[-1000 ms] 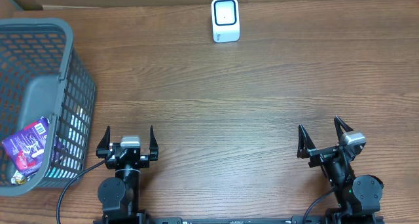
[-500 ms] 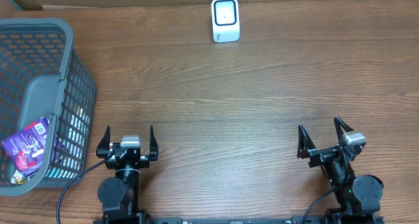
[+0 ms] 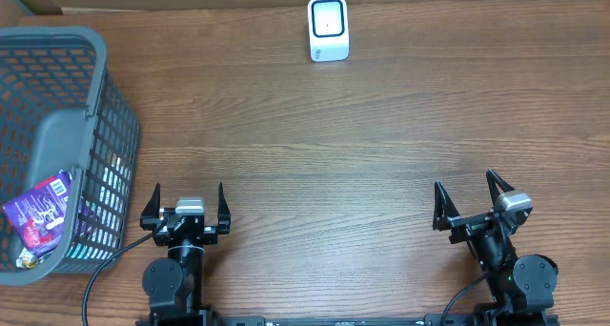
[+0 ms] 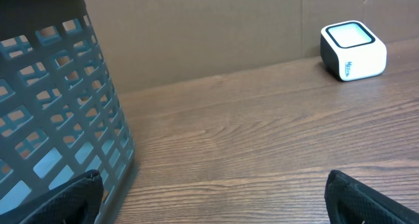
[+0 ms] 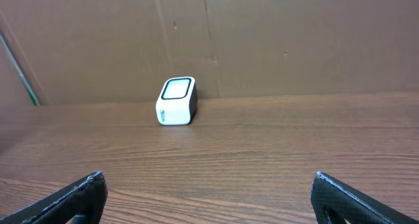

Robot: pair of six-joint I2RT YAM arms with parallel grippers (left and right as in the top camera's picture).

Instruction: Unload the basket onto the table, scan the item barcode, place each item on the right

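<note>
Nothing has moved since a second ago: the left fingers [image 3: 151, 210] and the right fingers [image 3: 439, 210] stand wide apart and empty over the brown wood-grain desk [image 3: 362, 135]. The purple packet [image 3: 38, 212] lies in the grey basket [image 3: 116, 126] at the left. The white scanner [image 3: 328, 28] stands near the cardboard wall [image 5: 294, 34].

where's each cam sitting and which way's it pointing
overhead: above the table, looking straight down on basket, scanner, left claw and right claw, both open.
left wrist: on the left arm, low, facing forward past the basket's side; own fingertips at the bottom corners.
right wrist: on the right arm, low, facing forward across bare wood; own fingertips at the bottom corners.
shared: all three show the white scanner.
</note>
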